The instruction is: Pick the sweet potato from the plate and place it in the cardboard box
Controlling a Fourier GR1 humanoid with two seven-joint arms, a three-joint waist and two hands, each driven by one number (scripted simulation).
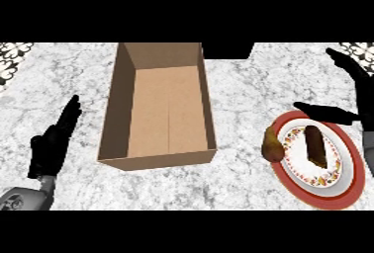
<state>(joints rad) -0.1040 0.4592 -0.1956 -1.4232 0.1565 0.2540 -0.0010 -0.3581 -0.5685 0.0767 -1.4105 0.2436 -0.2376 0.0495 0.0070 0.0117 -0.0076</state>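
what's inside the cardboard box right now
Nothing shows inside the cardboard box, only its bare floor. The near wall hides a strip of it. The sweet potato lies on the plate.

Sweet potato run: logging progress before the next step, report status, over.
Both hands open: left hand resting by box, right hand over plate's far edge. Sweet potato still on plate. Cardboard box empty; path clear.
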